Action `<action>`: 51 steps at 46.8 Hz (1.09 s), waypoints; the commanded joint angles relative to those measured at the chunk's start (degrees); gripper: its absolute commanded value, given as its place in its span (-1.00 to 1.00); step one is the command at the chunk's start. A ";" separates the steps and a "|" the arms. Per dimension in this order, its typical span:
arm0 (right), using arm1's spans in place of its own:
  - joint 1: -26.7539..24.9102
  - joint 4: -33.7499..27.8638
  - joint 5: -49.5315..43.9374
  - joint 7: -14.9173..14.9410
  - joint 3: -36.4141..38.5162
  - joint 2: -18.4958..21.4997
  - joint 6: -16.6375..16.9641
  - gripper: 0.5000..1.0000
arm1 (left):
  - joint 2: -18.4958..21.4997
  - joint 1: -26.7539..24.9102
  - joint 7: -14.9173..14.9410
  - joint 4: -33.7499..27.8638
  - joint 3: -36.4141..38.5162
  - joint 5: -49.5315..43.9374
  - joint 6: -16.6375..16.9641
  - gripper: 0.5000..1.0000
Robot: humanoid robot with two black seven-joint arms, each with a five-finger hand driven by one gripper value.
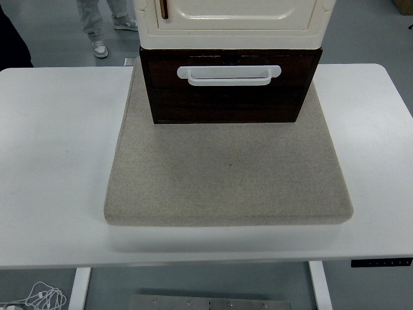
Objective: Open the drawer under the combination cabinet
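A cream combination cabinet (232, 22) stands at the back of a grey felt mat (226, 174). Under it is a dark brown wooden drawer (229, 93) with a white bar handle (229, 75) across its front. The drawer front stands flush with the cabinet above it. Neither robot hand is in view; only a dark sliver shows at the upper left edge (11, 45).
The mat lies on a white table (51, 161). A person's legs and sneakers (100, 26) show on the floor behind the table's far left. White cables (39, 298) lie on the floor below the near edge.
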 commanded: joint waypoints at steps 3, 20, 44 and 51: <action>0.00 0.01 0.01 -0.01 0.00 0.00 0.00 0.70 | 1.37 -3.32 0.11 -4.69 0.22 3.42 0.06 1.00; 0.00 0.01 0.01 -0.01 0.00 0.00 0.00 0.70 | -1.18 -6.14 0.29 -18.66 0.40 25.05 0.59 1.00; 0.00 0.01 0.01 -0.01 0.00 0.00 0.00 0.70 | -2.32 -13.95 1.17 -32.73 22.70 29.80 -0.37 1.00; 0.00 0.01 0.01 -0.01 0.00 0.00 0.00 0.70 | -2.15 -17.73 1.08 -34.23 33.52 29.89 -0.81 1.00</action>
